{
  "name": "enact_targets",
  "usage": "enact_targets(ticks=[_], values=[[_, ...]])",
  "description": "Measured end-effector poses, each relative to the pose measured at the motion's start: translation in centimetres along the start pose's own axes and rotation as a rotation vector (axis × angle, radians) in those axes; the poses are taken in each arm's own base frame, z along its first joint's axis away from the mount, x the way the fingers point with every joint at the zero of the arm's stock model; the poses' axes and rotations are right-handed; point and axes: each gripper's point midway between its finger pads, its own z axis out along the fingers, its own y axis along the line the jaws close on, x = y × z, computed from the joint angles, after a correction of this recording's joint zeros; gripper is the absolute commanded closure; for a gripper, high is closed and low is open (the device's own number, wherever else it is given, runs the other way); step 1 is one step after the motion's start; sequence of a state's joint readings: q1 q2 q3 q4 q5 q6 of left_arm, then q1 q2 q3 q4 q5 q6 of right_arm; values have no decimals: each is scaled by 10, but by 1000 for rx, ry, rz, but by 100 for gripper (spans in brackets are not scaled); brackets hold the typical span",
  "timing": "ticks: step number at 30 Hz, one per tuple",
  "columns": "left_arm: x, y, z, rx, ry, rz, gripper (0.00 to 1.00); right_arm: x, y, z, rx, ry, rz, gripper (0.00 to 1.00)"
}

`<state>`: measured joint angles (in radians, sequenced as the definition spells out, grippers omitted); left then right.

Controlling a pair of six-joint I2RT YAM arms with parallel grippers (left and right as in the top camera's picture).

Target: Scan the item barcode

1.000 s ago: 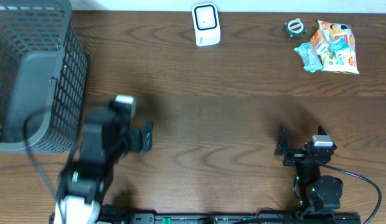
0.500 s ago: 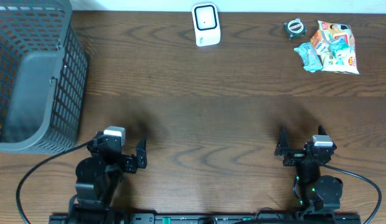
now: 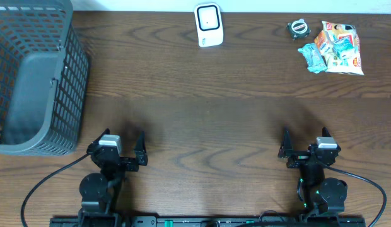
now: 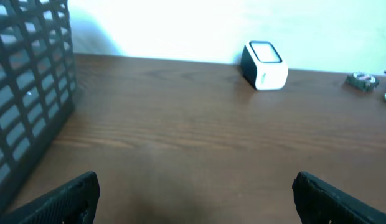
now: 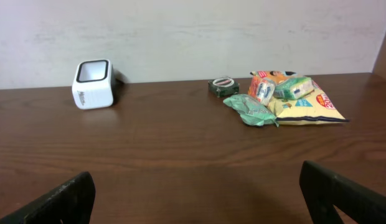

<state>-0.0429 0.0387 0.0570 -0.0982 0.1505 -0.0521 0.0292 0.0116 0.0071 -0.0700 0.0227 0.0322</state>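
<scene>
- We list a white barcode scanner (image 3: 208,25) standing upright at the far middle edge of the bench (image 3: 208,113), its dark window facing the arms.
- We list the items to scan in a loose pile at the far right corner. A yellow snack bag (image 3: 340,55) has a teal wrapped packet (image 3: 311,58) touching its left edge and a small round dark roll (image 3: 298,27) just beside it.
- We list a grey mesh basket (image 3: 72,88) at the far left, well apart from the pile.
- Bare brown wood lies between both arms and the scanner.
- The left arm (image 3: 102,170) sits at the near left edge, and the left jaws are spread wide, grasping nothing.
- The right arm (image 3: 318,167) sits at the near right edge, and the right jaws are likewise spread, grasping nothing.
- For writing, we see a faint mark on the scanner's side and bright print on the snack bag, both too small to read.
</scene>
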Motion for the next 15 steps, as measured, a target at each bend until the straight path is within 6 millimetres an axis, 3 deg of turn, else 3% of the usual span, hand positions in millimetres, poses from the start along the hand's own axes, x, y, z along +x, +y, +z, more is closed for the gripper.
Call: enact_targets(ticks=[4,15], values=[[-9,4,-2,-17,-44,-3,2,0,0,0,0,0,0,1],[-10,6,1,-15,-83,-61,2,0,0,0,0,0,0,1]])
